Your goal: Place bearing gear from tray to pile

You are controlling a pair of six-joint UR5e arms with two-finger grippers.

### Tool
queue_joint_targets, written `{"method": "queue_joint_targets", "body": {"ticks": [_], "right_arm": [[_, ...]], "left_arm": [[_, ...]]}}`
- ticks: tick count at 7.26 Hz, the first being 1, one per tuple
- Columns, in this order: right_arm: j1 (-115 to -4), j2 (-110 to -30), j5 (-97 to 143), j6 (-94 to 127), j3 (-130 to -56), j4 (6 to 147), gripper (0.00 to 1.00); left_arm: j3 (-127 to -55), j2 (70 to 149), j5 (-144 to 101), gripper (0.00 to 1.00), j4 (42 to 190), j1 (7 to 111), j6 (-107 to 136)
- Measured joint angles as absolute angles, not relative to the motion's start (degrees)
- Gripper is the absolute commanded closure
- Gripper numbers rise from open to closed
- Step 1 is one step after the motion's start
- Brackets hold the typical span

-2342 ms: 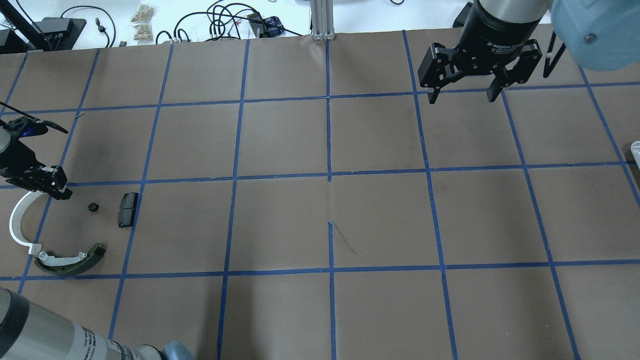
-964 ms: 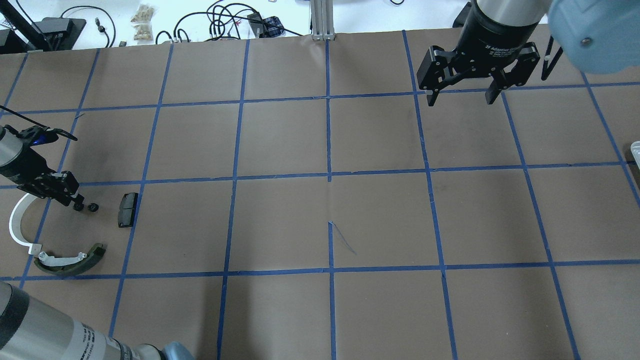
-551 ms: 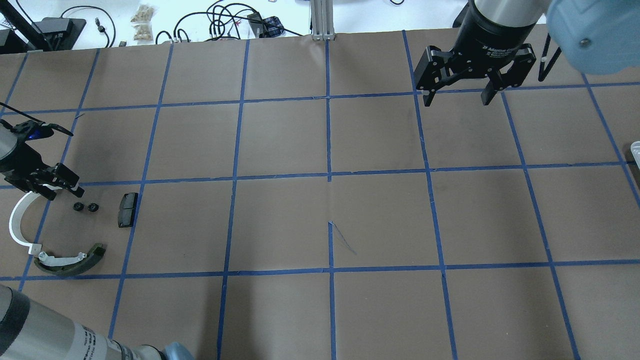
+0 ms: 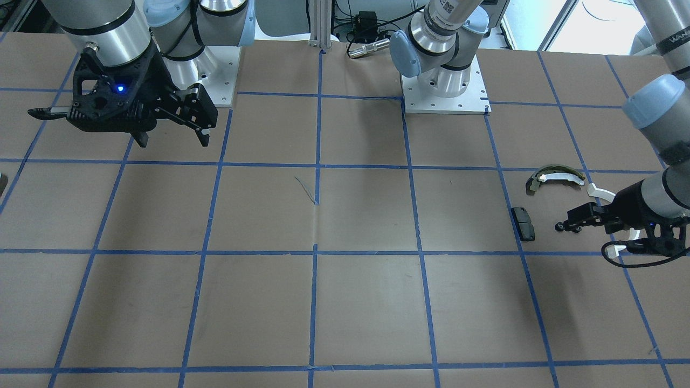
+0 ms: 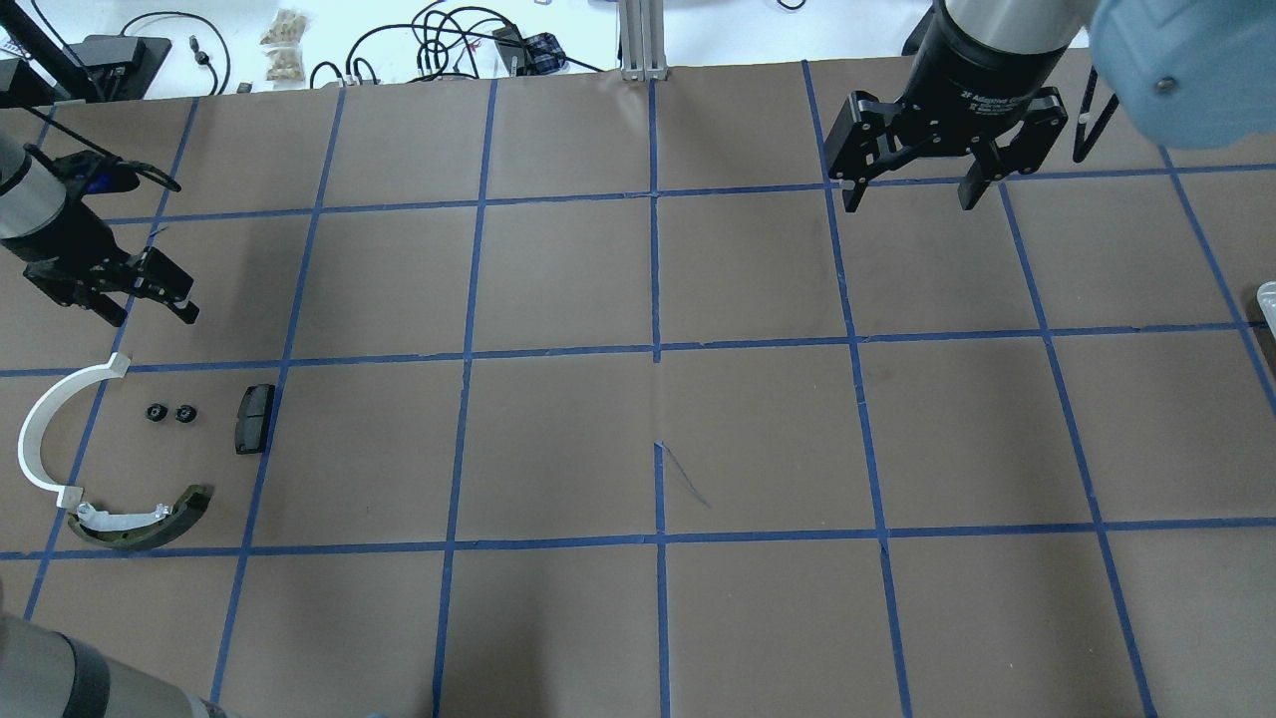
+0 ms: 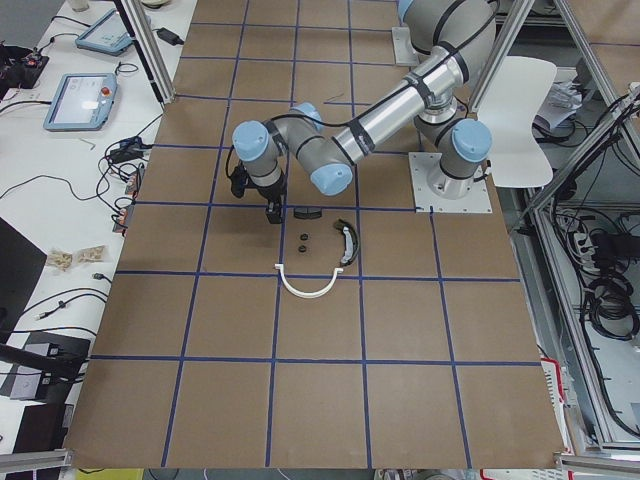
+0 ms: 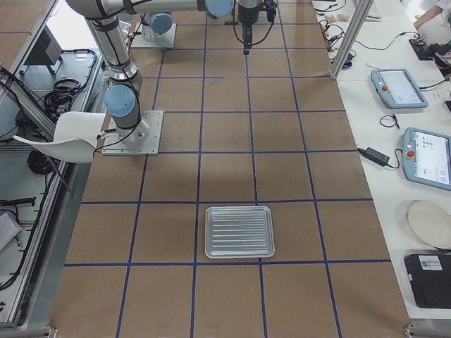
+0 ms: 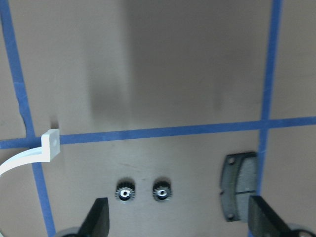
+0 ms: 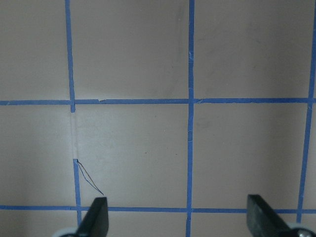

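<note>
Two small black bearing gears (image 5: 156, 412) (image 5: 184, 412) lie side by side in the pile, between the white curved arc (image 5: 45, 439) and the black pad (image 5: 254, 417). The olive-and-white shoe (image 5: 140, 519) lies just below them. My left gripper (image 5: 150, 311) is open and empty, above and beyond the gears. In the left wrist view both gears (image 8: 125, 191) (image 8: 161, 190) lie on the paper between the spread fingers (image 8: 98, 217), with the pad (image 8: 239, 185) to their right. My right gripper (image 5: 909, 202) is open and empty over the far right of the table. The tray (image 7: 239, 231) holds nothing.
The table is brown paper with a blue tape grid (image 5: 656, 349). Cables and small bags (image 5: 284, 45) lie past the far edge. The tray's rim just shows at the right edge of the overhead view (image 5: 1268, 294). Tablets (image 7: 426, 155) sit on a side bench.
My left gripper set a second gear down beside the first, opened, and drew back up and away toward the far side. My right gripper has barely moved.
</note>
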State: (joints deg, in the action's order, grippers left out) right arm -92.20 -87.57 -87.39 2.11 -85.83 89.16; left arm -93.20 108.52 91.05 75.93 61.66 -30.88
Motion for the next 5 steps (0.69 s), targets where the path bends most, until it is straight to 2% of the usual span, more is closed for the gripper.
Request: {"method": "queue_joint_targets", "body": {"ticks": [5], "right_arm": [[-92.27,-87.46,-87.3,2.14,-85.84,89.3,0.0]], "left_arm": [[-93.16,99.42,91.31,0.0,80.34,84.91,-17.91]]}}
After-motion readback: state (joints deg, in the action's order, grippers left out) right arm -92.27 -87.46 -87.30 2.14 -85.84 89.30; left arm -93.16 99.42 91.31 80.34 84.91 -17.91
